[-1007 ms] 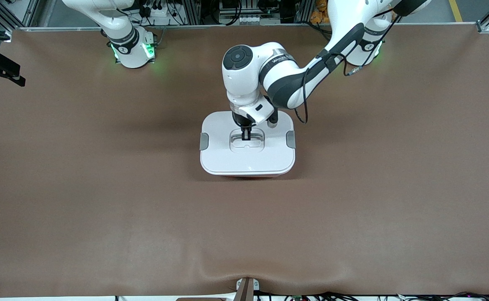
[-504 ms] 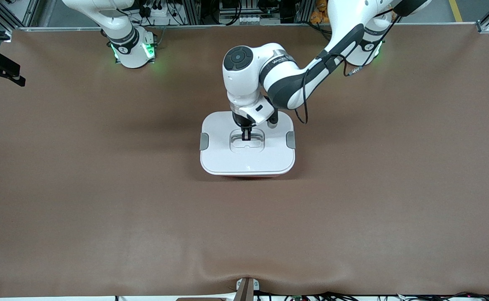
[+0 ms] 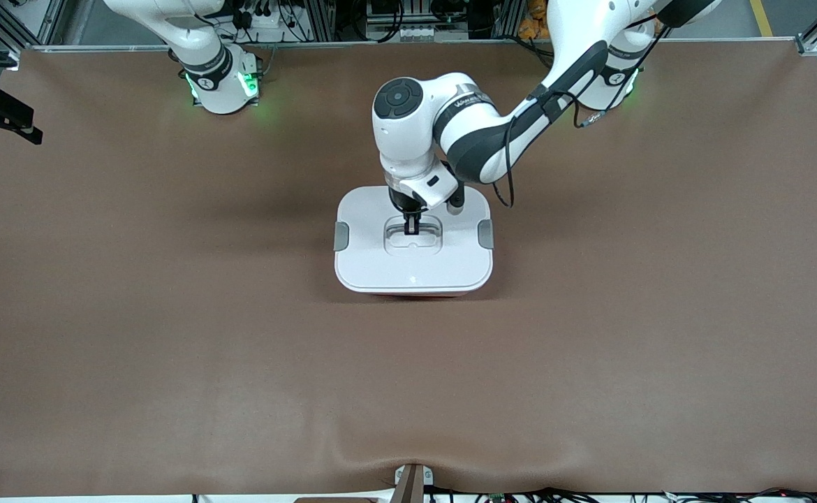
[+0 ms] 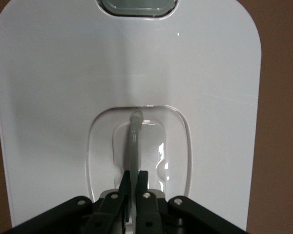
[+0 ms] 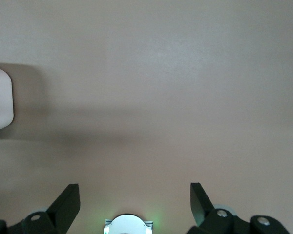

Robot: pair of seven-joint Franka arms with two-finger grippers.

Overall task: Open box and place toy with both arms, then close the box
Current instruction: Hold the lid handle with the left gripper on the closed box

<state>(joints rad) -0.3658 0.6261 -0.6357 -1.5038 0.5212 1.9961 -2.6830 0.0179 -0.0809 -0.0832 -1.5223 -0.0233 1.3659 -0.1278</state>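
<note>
The box (image 3: 380, 269) stands mid-table with its white lid on and a grey clip (image 3: 341, 236) at each end. My left gripper (image 3: 412, 227) reaches straight down into the lid's recessed centre and is shut on the thin upright handle (image 4: 133, 141); the left wrist view shows both fingers (image 4: 143, 178) pressed against it, with the left gripper (image 4: 133, 176) centred over the lid (image 4: 63, 97). My right gripper (image 5: 135, 192) hangs open and empty high over bare table near its own base, with a pale pink corner of the box (image 5: 0, 100) at the frame's edge. The toy is out of view.
The brown mat (image 3: 171, 335) covers the whole table. The two green-lit arm bases (image 3: 223, 84) stand along the table's edge farthest from the front camera. A black part (image 3: 3, 112) juts in at the right arm's end.
</note>
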